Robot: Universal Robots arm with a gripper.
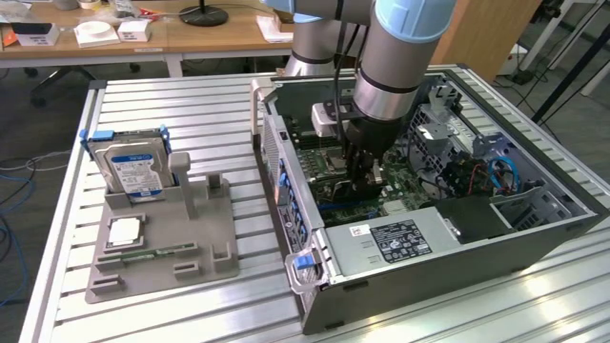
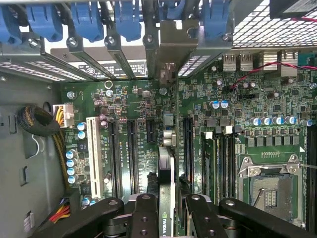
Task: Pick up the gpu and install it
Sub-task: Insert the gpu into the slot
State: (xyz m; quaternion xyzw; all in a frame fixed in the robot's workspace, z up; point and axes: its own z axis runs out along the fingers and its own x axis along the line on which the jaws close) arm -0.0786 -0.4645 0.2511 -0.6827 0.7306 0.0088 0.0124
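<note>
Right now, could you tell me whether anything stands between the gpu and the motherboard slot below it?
Nothing visible does. The gripper holds the gpu edge-on over the motherboard inside the computer case, and the black slots beside the card look unoccupied.

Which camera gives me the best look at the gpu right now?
The wrist view. There the gpu runs edge-on between the end effector fingers, over the motherboard slots. In the exterior view the end effector and arm inside the computer case mostly cover it.

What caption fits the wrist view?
Gripper holding the gpu edge-on above the motherboard slots.
</note>
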